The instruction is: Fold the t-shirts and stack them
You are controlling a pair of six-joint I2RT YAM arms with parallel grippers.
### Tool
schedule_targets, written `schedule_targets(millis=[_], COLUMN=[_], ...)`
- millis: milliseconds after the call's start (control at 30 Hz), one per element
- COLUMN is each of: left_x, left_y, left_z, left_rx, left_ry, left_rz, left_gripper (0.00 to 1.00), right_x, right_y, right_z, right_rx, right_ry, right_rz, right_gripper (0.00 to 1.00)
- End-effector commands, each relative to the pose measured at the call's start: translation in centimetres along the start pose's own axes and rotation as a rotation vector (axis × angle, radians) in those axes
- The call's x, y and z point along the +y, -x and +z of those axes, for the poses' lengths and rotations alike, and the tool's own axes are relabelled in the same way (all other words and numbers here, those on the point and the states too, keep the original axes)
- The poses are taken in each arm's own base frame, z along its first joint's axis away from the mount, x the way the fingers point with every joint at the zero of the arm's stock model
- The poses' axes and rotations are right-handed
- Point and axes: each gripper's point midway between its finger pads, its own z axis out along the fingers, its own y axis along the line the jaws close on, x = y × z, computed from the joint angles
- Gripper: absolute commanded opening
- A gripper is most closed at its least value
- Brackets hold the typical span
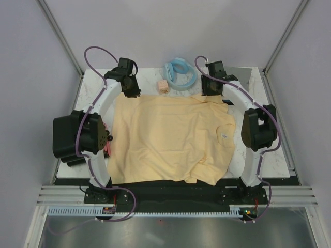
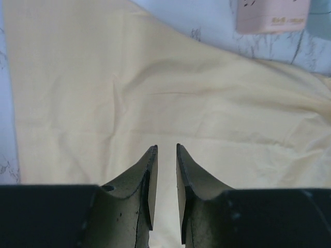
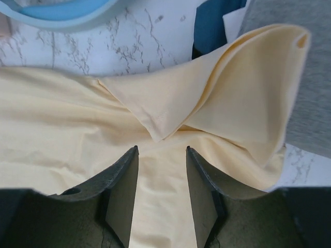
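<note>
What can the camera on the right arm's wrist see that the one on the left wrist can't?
Only the right wrist view shows grey cloth and dark navy cloth at the far side. Both wrist views show a small pinkish box, the right one only its edge. Both show the pale yellow t-shirt lying on the marble table. Each also shows its own arm's claw, the left claw and the right claw, open over the shirt with nothing between the fingers.

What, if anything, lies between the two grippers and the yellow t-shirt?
Nothing visible does. The left gripper and the right gripper are both open over the yellow t-shirt, and only its bare cloth shows between their fingertips.
</note>
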Motion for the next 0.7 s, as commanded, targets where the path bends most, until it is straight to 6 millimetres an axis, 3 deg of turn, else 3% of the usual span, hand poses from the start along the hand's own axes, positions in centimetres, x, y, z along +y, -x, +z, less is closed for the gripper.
schedule_targets(millis=[0,233,667], left_x=[1.9,2.6,2.4], left_y=[-0.9,-1.8,-1.7], left_z=[-0.5,0.0,1.3], left_rx=[0.001,0.023,0.038], left_ry=[0.051,0.073,0.073], left_rz=[0.042,0.051,0.053], left_gripper=[0.28,0.27,0.27], right_x=[0.6,0.5,-0.1], right_y=[0.1,-1.2,-2.1], right_z=[1.3,3.9,5.5], right_rx=[-0.003,0.045,0.09], right_ry=[0.028,0.015,-0.007], right_rz=[0.037,0.034,0.037], right_gripper=[0.5,0.52,0.52])
